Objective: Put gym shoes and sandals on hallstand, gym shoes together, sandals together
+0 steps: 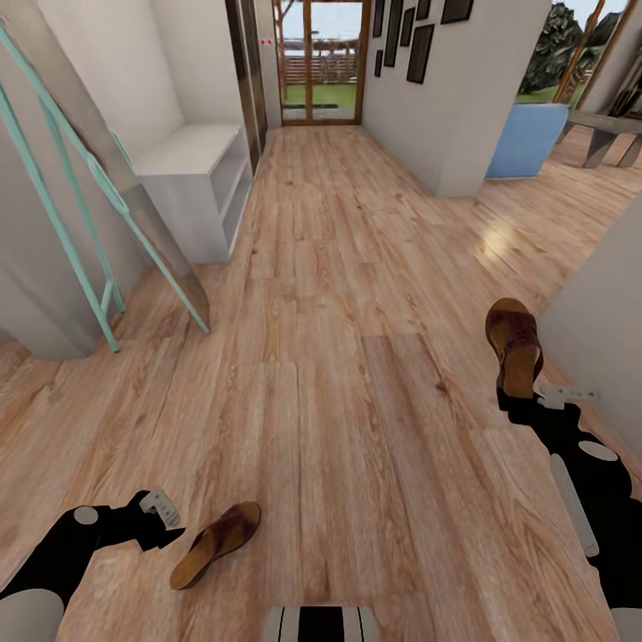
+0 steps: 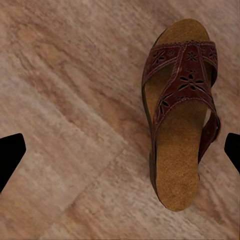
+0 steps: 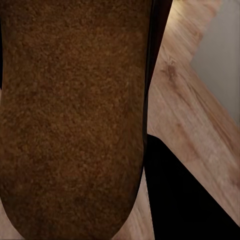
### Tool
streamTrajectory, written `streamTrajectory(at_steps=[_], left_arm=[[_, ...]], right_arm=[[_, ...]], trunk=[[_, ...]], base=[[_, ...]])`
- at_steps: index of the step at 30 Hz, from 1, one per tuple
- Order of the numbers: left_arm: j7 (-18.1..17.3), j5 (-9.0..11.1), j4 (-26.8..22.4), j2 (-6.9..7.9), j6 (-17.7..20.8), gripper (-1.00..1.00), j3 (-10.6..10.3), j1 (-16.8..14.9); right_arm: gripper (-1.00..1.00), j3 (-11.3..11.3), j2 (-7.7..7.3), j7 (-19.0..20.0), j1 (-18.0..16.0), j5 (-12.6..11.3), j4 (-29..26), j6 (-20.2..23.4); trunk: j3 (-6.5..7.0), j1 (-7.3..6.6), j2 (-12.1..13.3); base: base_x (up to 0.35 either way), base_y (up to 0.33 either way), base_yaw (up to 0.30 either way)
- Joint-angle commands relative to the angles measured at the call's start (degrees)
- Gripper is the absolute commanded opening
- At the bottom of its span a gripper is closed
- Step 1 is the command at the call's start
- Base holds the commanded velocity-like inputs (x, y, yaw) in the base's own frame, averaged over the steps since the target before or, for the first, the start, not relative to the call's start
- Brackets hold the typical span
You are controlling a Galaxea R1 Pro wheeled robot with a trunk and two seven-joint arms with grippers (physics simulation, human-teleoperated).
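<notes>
In the head view the corridor floor [image 1: 357,294] of light-brown wood-grain planks runs ahead to a glazed door at the far end. The right hand [image 1: 519,392] is closed on the heel end of one sandal [image 1: 514,343], a dark-brown strap sandal with a tan sole, holding it above the floor near the grey wall at the right edge, toe pointing away from the robot. In the right wrist view the cork-like footbed of this sandal [image 3: 75,120] is pressed close to the camera, with planks and the grey wall beside it.

The second sandal [image 1: 217,543] lies on the floor near the robot, just beside the left hand [image 1: 165,522]. In the left wrist view this sandal [image 2: 181,112] lies sole-down on the planks, its cut-out strap upward, and the left hand's two dark fingertips [image 2: 10,157] stand far apart at the picture's edges, holding nothing.

Farther along the left wall stands a light-grey shelf unit [image 1: 192,178] with open shelf levels on its corridor side. Nearer, a mint-green frame [image 1: 76,232] leans against that wall. A blue planter [image 1: 528,141] stands beyond the right-hand wall corner.
</notes>
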Motion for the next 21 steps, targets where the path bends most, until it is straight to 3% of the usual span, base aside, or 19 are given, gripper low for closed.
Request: streamTrajectory(at_steps=[1, 12, 21], left_arm=[[-0.3, -0.5, -0.1, -0.03, -0.4, 1.00, 0.3, 0.0], [-0.3, -0.6, -0.1, 0.10, -0.7, 1.00, 0.0, 0.3], [-0.4, -0.5, 0.0, 0.04, -0.7, 1.00, 0.2, 0.3]], right_arm=[[-1.00, 0.1, -0.03, -0.5, 0.0, -0.8, -0.1, 0.2], [-1.00, 0.1, -0.03, -0.5, 0.0, -0.8, -0.1, 0.2], [-1.00, 0.1, -0.03, -0.5, 0.0, -0.7, 0.0, 0.2]], trunk=[[-0.04, 0.00, 0.0], [-0.04, 0.00, 0.0], [-2.62, 0.23, -0.1]], base=[[0.060, -0.057, 0.000], [0.007, -0.007, 0.000], [0.000, 0.000, 0.000]])
